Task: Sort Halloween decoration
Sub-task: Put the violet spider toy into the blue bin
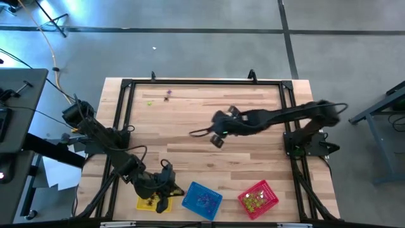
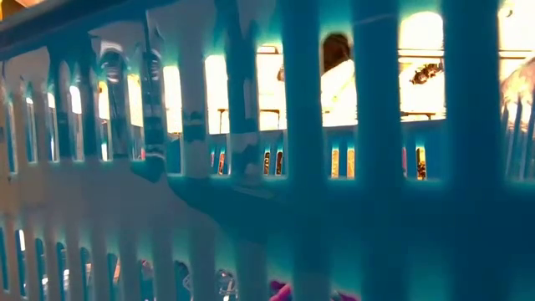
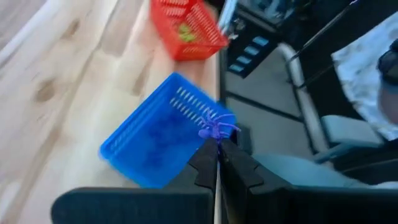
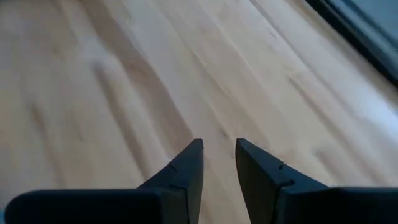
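Blue basket (image 2: 251,167) bars fill the low view, almost against the lens, with a purple scrap just showing at its bottom edge. From above, this blue basket (image 1: 202,197) sits at the table's near edge between a yellow basket (image 1: 147,203) and a red basket (image 1: 258,197).

Over the near edge, between the yellow and blue baskets, the left gripper (image 3: 217,149) has its jaws pressed together on a purple spider (image 3: 216,126), which the left wrist view shows held just beside the blue basket's rim, not yet dropped.

Sorting looks well along: purple pieces lie in the blue basket, yellow-green ones (image 1: 254,200) in the red basket, dark ones in the yellow.

Farther out, mid-table, the right gripper (image 4: 219,152) hangs over bare wood with its jaws spread and nothing between them.

At the far edge of the table (image 1: 190,114), a yellow-green trinket (image 1: 149,103), a purple one and a dark one (image 1: 168,96) lie near each other, seemingly all that remains to fetch.
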You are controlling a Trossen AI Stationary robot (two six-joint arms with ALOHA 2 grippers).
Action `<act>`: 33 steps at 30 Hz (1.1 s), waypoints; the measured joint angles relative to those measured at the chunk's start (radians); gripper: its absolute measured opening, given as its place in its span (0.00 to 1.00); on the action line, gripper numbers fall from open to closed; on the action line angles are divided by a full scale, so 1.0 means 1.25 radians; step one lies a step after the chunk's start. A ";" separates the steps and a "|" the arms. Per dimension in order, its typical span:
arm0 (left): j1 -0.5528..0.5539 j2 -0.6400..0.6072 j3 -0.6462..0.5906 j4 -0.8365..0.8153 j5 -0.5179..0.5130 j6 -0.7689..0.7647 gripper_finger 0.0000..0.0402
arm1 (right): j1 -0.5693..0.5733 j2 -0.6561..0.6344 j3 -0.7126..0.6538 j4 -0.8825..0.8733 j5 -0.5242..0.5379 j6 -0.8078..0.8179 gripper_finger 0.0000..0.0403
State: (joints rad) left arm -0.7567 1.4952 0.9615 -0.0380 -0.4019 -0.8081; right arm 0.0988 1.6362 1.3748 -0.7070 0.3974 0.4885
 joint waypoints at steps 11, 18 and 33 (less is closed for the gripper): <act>0.036 0.026 -0.002 0.053 0.003 -0.035 0.00 | 0.040 -0.424 -0.656 0.710 -0.089 0.045 0.23; 0.053 0.100 0.002 0.115 0.077 -0.085 0.00 | 0.054 -0.538 -0.840 0.931 -0.095 0.043 0.23; 0.062 0.285 0.144 0.108 0.229 0.011 0.09 | 0.058 -0.530 -0.884 0.897 -0.096 0.106 0.23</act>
State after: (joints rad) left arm -0.6792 1.8510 1.1415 0.0974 -0.1153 -0.7941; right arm 0.1711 0.9740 0.2700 0.4144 0.2770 0.6213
